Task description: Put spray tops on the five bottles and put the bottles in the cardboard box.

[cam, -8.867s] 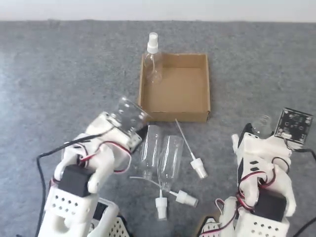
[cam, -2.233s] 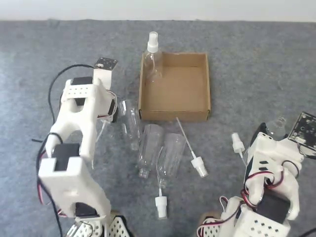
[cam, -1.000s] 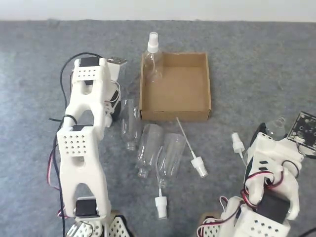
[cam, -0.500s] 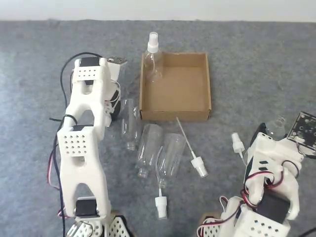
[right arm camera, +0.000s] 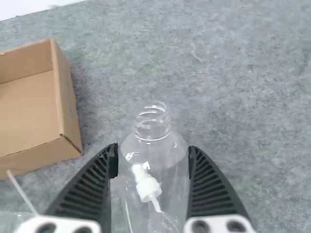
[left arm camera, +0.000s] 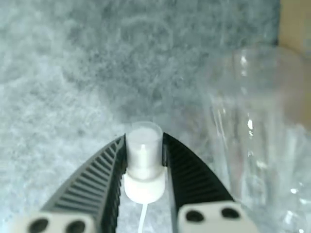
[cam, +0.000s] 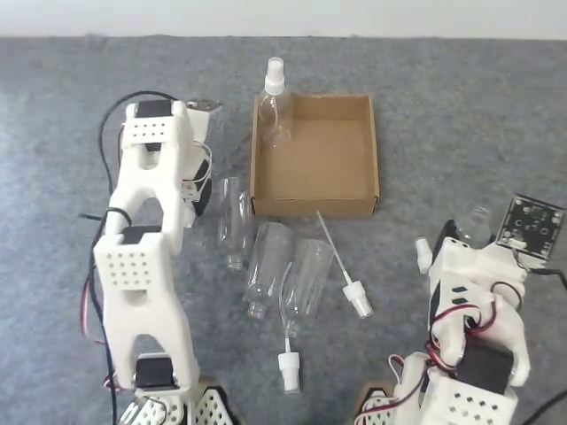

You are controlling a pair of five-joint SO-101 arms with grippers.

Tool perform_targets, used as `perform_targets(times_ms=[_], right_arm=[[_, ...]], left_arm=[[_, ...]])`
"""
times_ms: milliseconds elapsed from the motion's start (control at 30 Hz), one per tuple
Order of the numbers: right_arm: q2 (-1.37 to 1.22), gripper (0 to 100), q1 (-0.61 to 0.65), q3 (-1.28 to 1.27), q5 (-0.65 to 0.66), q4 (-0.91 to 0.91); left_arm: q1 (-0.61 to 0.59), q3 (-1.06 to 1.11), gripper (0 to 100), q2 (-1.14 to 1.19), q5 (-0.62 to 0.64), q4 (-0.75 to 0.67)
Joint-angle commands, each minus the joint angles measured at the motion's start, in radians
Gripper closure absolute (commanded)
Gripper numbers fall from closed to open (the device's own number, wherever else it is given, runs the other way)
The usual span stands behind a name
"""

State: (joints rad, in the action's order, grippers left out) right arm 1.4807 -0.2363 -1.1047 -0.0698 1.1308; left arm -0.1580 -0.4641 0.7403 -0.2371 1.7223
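1. While the left jaws grip a spray top [left arm camera: 142, 160] from both sides, its thin tube hangs down between them. A lying bottle [left arm camera: 252, 136] is just beside it.
2. Seen from above, the left arm [cam: 158, 177] stretches toward 12 o'clock, at 9 o'clock of the box [cam: 319, 177].
3. The right jaws are clamped on an open bottle [right arm camera: 153, 145] with its bare neck tilted away from them. It is at about 4 o'clock of the box and well apart from it.
4. A capped bottle [cam: 275, 111] stands in the box's 11 o'clock corner.
5. Three uncapped bottles [cam: 232, 220] [cam: 266, 266] [cam: 306, 279] lie on the grey tabletop [cam: 461, 106] at 6 to 7 o'clock of the box.
6. One loose top [cam: 357, 299] lies at 3 o'clock of those bottles, its tube pointing toward the box wall. Another top [cam: 289, 367] lies at their 6 o'clock. A third top [cam: 423, 255] sits just beside the right arm [cam: 474, 292].
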Motion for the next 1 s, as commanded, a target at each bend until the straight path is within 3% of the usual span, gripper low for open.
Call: perform_targets(times_ms=[0, 367, 967], right_arm=[[0.013, 94.7, 0.027, 0.014, 0.012, -0.016], [0.013, 94.7, 0.077, -0.017, 0.012, -0.030], [0.013, 94.7, 0.077, -0.017, 0.012, -0.030]], left_arm=[[0.014, 0.105, 97, -0.192, 0.011, -0.037], [0.037, 0.387, 97, -0.503, 0.012, -0.133], [0.068, 0.527, 99, -0.760, 0.014, -0.141]])
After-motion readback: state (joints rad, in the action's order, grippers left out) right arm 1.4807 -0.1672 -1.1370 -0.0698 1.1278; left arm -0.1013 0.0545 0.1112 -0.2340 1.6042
